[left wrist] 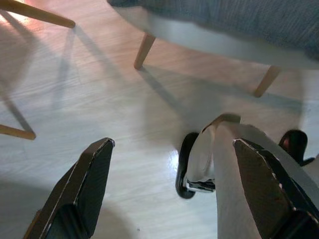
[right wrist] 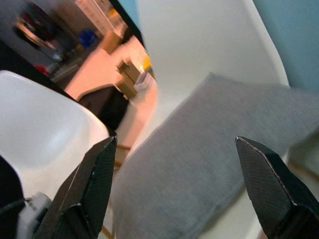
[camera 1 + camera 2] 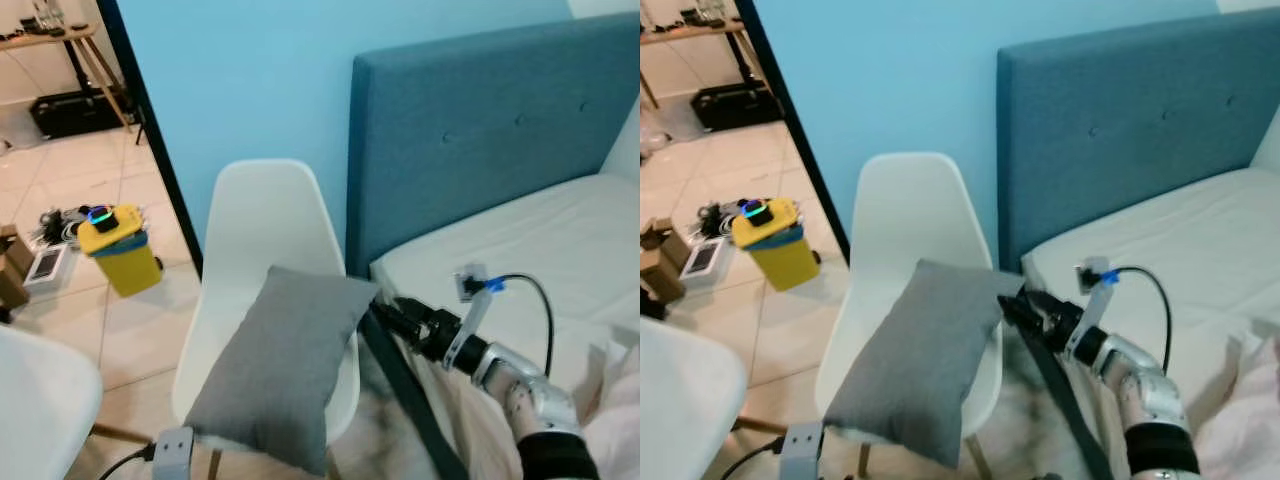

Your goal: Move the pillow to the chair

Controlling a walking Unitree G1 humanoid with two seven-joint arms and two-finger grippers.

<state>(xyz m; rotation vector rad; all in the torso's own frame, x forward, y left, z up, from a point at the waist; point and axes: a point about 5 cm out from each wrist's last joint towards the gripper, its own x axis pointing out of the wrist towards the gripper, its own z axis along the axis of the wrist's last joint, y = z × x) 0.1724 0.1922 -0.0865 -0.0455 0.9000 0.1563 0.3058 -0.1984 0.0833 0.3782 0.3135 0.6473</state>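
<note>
A grey pillow [image 3: 285,365] lies on the seat of the white chair [image 3: 262,215], leaning over the seat's front edge. My right gripper [image 3: 385,312] sits just beside the pillow's upper right corner, between the chair and the bed, open and holding nothing. In the right wrist view the pillow [image 2: 209,149] lies ahead between the spread black fingers [image 2: 97,184]. My left gripper [image 1: 169,189] hangs low beside the chair, open, pointing at the floor under the seat [image 1: 214,40].
A blue headboard [image 3: 480,130] and a white mattress [image 3: 540,240] stand right of the chair. A second white chair [image 3: 40,400] is at the lower left. A yellow bin [image 3: 120,250] and clutter sit on the tiled floor near the doorway. A wheeled base [image 1: 192,169] is below.
</note>
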